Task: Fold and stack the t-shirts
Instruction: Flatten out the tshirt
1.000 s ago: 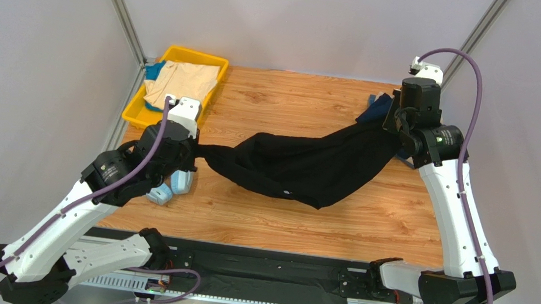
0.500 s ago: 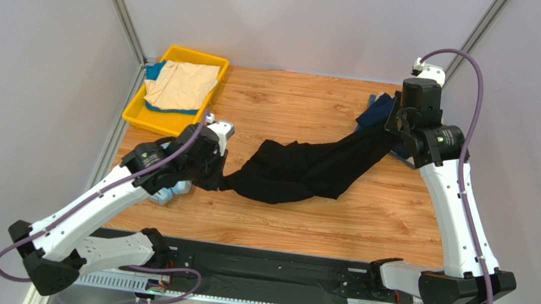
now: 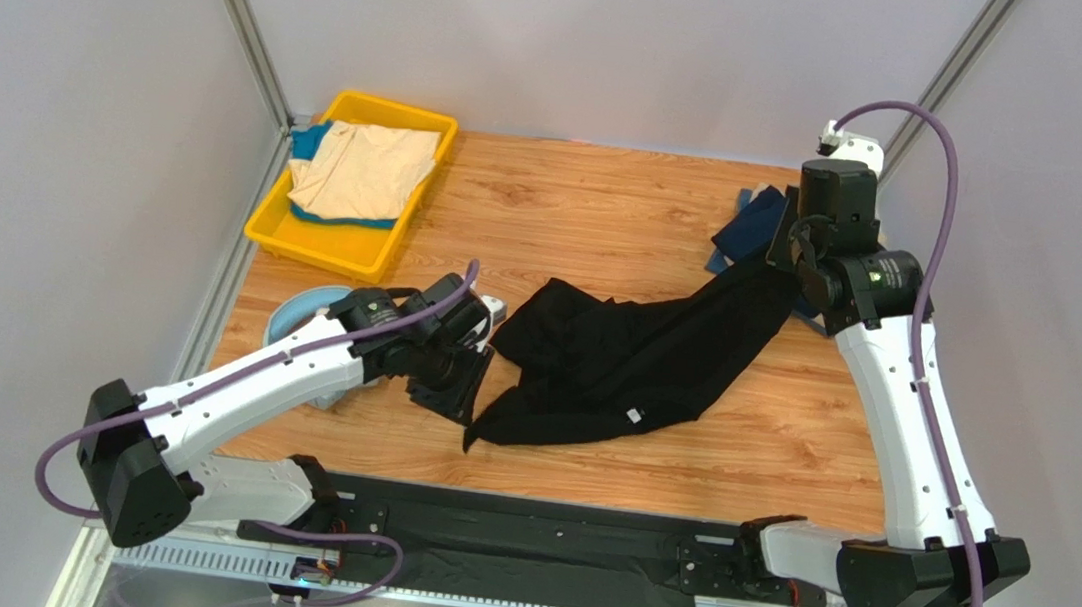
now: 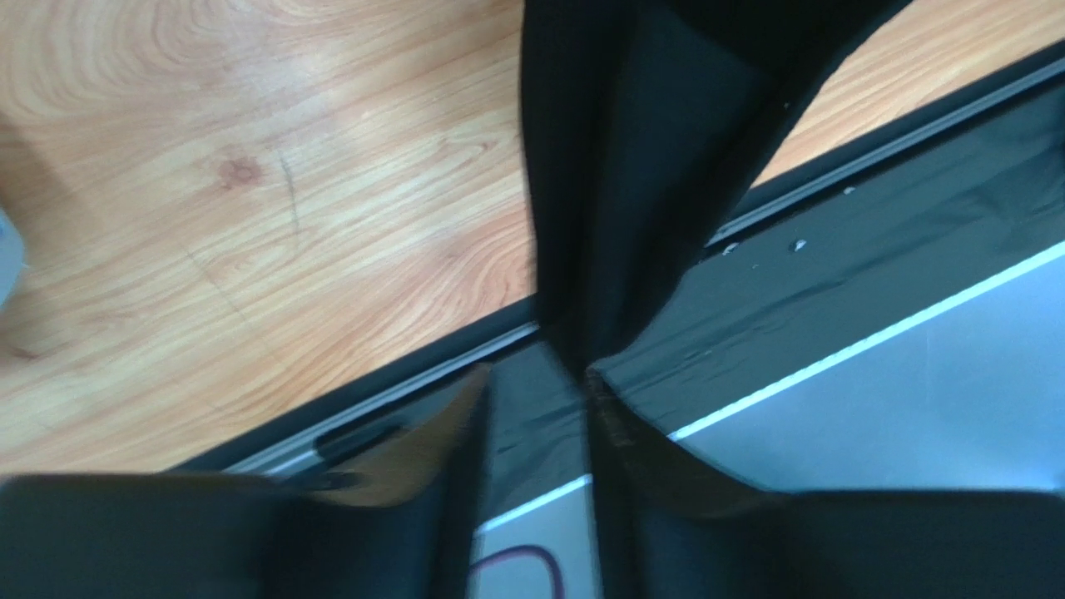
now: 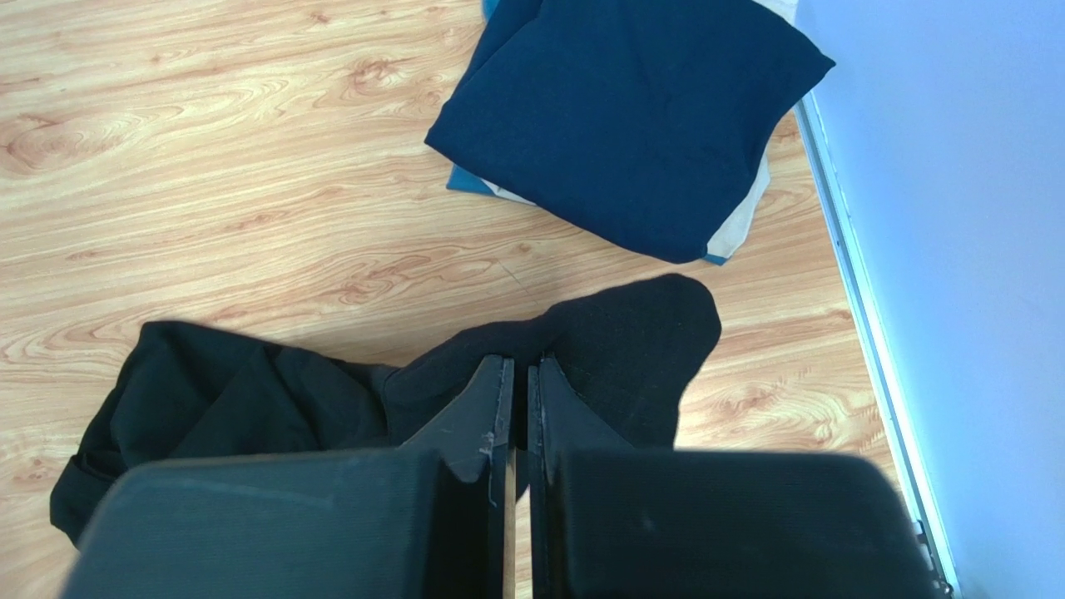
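The black t-shirt (image 3: pixel 617 357) lies bunched across the middle of the table, its far right end lifted. My right gripper (image 3: pixel 786 262) is shut on that end; in the right wrist view the fingers (image 5: pixel 525 365) pinch the black cloth (image 5: pixel 250 399). My left gripper (image 3: pixel 451 385) hangs near the table's front edge with its jaws apart. In the left wrist view the black cloth (image 4: pixel 625 150) drapes down to the tip of the right finger (image 4: pixel 600 412), at the front of the left gripper (image 4: pixel 538 381). A folded navy t-shirt (image 5: pixel 625 119) lies at the far right. A beige t-shirt (image 3: pixel 365 169) rests in the tray.
The yellow tray (image 3: pixel 327 239) stands at the back left corner. A light-blue object (image 3: pixel 301 316) lies under my left arm. The table's black front rail (image 4: pixel 875 212) runs just below the left gripper. A white wall (image 5: pixel 950 250) borders the right side.
My left arm swung right and toward the front edge, dragging the black shirt's left end over so the cloth bunched up. Its jaws went from shut to apart. The right arm barely moved.
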You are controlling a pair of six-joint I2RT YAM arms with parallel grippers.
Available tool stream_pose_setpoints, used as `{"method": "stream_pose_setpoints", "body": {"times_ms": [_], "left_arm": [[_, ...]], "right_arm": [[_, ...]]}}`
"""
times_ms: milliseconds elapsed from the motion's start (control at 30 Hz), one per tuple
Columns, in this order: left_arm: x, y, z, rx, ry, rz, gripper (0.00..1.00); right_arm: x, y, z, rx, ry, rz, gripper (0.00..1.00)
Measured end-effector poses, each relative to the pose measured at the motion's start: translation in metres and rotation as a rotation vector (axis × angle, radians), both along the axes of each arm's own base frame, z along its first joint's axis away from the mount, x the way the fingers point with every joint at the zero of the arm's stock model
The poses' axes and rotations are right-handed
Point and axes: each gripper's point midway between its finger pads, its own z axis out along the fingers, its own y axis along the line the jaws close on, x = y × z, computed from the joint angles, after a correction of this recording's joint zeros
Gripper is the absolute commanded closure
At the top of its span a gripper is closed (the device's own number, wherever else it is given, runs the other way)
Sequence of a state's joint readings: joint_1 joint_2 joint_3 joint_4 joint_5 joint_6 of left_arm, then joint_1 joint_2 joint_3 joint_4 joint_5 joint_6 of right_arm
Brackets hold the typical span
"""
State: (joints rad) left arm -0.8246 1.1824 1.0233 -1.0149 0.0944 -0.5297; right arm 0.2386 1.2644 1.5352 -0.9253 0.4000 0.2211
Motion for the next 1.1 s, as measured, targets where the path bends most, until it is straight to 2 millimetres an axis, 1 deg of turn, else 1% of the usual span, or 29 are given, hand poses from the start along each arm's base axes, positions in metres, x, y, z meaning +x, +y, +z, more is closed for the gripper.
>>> {"method": "stream_pose_setpoints", "body": {"times_ms": [67,100,167,267,333,367,400,467,533,567,700,800,867,933,1100], "left_arm": [[0.003,0.001,0.001,0.023,-0.007,0.003,0.40],[0.008,0.001,0.008,0.027,-0.030,0.008,0.38],[0.021,-0.003,0.028,0.009,-0.100,0.015,0.38],[0.048,-0.015,0.065,-0.048,-0.242,0.017,0.40],[0.061,-0.023,0.077,-0.068,-0.302,0.005,0.40],[0.068,-0.028,0.079,-0.069,-0.321,-0.004,0.41],[0.073,-0.033,0.078,-0.067,-0.329,-0.015,0.41],[0.087,-0.049,0.066,-0.053,-0.325,-0.045,0.41],[0.098,-0.067,0.044,-0.044,-0.297,-0.079,0.43],[0.103,-0.078,0.029,-0.042,-0.269,-0.104,0.43],[0.111,-0.109,-0.021,-0.035,-0.178,-0.179,0.44],[0.115,-0.131,-0.043,-0.027,-0.146,-0.233,0.44],[0.117,-0.146,-0.047,-0.041,-0.147,-0.264,0.44],[0.119,-0.158,-0.044,-0.066,-0.162,-0.286,0.43],[0.127,-0.182,-0.020,-0.141,-0.218,-0.319,0.41]], "right_arm": [[0.001,0.001,-0.003,0.000,0.008,0.003,1.00],[0.001,0.001,-0.004,0.001,0.011,0.005,1.00],[0.001,0.002,-0.006,0.002,0.015,0.007,1.00],[0.001,0.003,-0.007,0.007,0.017,0.013,1.00],[0.002,0.004,-0.007,0.011,0.016,0.015,1.00],[0.002,0.005,-0.008,0.015,0.017,0.018,1.00],[0.002,0.006,-0.008,0.018,0.017,0.019,1.00],[0.003,0.007,-0.009,0.024,0.017,0.023,1.00],[0.003,0.008,-0.010,0.028,0.020,0.026,1.00],[0.003,0.009,-0.011,0.033,0.021,0.029,1.00],[0.003,0.012,-0.016,0.045,0.033,0.041,1.00],[0.003,0.013,-0.017,0.049,0.034,0.045,1.00],[0.003,0.014,-0.017,0.050,0.034,0.046,1.00],[0.003,0.014,-0.017,0.050,0.034,0.046,1.00],[0.003,0.014,-0.017,0.052,0.034,0.047,1.00]]}}
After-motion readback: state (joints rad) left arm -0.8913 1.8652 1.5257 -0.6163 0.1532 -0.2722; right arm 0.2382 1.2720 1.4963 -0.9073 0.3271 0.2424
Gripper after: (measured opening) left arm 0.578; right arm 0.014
